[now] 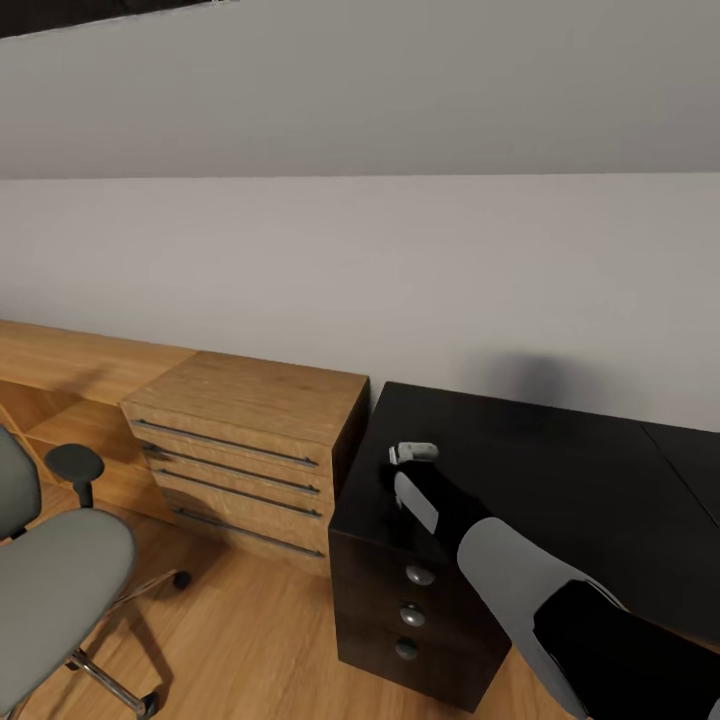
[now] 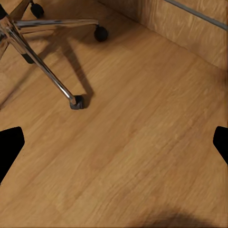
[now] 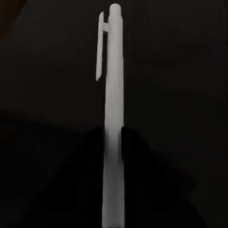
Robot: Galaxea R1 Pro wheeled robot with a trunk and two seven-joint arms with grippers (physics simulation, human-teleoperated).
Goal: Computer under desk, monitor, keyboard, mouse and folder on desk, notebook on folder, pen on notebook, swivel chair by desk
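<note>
Your pen (image 3: 113, 123) runs lengthwise between the right gripper's (image 1: 412, 462) dark fingers (image 3: 130, 147), pinched there, clip end poking out over the black desk (image 1: 560, 470). Your left gripper's (image 2: 114, 147) fingers (image 2: 9, 145) are spread above the floor (image 2: 137, 156) near the swivel chair (image 1: 60, 590).

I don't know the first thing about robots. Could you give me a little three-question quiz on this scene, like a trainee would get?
1. True or false: the wooden drawer chest stands on the right of the black desk, as the head view shows it.
2. What does the right gripper hold? A: a mouse. B: a pale pen with a clip. C: a notebook.
3. How many round knobs show on the front of the black drawer unit?

Key
1. False: the wooden drawer chest is on the left of the black desk.
2. B: the pen, over the dark desk top.
3. Three.
</note>
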